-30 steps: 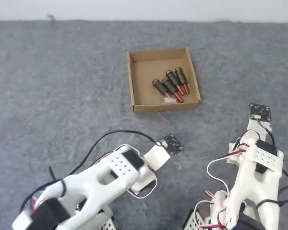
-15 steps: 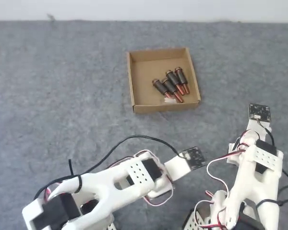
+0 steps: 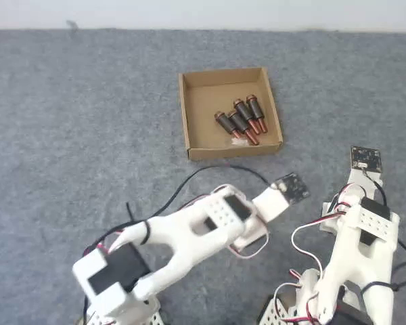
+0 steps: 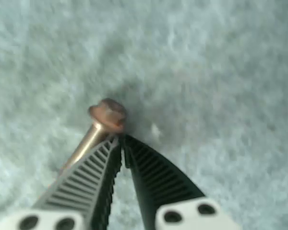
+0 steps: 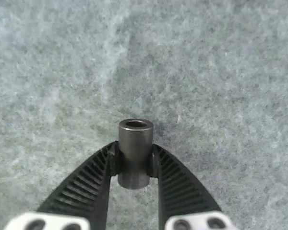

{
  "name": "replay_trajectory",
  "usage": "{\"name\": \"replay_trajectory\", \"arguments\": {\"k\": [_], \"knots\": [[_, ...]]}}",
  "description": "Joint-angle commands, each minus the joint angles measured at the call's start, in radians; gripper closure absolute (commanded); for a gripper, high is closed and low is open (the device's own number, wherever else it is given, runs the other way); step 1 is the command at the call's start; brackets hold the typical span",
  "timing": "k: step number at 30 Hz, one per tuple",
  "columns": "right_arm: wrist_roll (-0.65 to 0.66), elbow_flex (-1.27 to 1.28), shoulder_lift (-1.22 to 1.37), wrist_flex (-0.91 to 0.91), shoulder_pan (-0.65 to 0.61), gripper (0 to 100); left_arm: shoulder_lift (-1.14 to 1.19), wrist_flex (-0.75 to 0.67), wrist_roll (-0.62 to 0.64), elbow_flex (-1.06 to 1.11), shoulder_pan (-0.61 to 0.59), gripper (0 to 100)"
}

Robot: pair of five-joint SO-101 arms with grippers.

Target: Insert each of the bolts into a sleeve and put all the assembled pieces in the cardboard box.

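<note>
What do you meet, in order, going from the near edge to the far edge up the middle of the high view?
Left arm → grey carpet → cardboard box, with the assembled pieces inside → grey carpet again → pale strip at the far edge.

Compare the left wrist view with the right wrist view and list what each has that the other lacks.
Left wrist view: the left end effector shut and empty, with a copper bolt lying beside its fingertips. Right wrist view: the right end effector clamped on a dark sleeve, its open bore facing up toward the camera. Shared: grey carpet underneath.
</note>
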Motion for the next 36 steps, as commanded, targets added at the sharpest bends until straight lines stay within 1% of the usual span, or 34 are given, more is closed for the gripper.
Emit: {"name": "replay_trajectory", "arguments": {"k": [1, 4, 5, 6, 10, 13, 15, 17, 21, 27, 30, 34, 36], "knots": [[0.012, -0.006, 0.002, -0.015, 0.01, 99.1, 0.011, 0.13, -0.126, -0.176, -0.011, 99], [0.012, -0.006, 0.002, -0.018, 0.01, 99.1, 0.011, 0.14, -0.315, -0.202, -0.014, 99], [0.012, -0.006, 0.004, -0.025, 0.008, 99.1, 0.011, 0.14, -0.362, -0.205, -0.025, 99], [0.012, -0.005, 0.004, -0.027, 0.008, 99.1, 0.011, 0.14, -0.382, -0.206, -0.037, 99], [0.012, -0.005, 0.004, -0.027, 0.008, 99.1, 0.011, 0.14, -0.388, -0.208, -0.074, 98], [0.012, -0.005, 0.004, -0.027, 0.008, 99.1, 0.012, 0.146, -0.394, -0.205, -0.075, 92], [0.012, -0.005, 0.004, -0.027, 0.008, 99.1, 0.012, 0.147, -0.428, -0.202, -0.078, 87], [0.012, -0.005, 0.004, -0.027, 0.008, 99.1, 0.018, 0.166, -0.453, -0.205, -0.08, 85], [0.012, -0.005, 0.004, -0.027, 0.008, 99.1, 0.021, 0.175, -0.482, -0.206, -0.094, 85], [0.012, -0.005, 0.004, -0.027, 0.007, 99.1, 0.026, 0.172, -0.479, -0.205, -0.094, 85], [0.012, -0.005, 0.004, -0.027, 0.007, 99.1, 0.026, 0.141, -0.477, -0.199, -0.092, 85], [0.012, -0.005, 0.004, -0.027, 0.007, 99.1, 0.052, 0.103, -0.476, -0.209, -0.086, 90], [0.012, -0.005, 0.004, -0.027, 0.007, 99.1, 0.077, 0.114, -0.476, -0.236, -0.078, 91]]}}
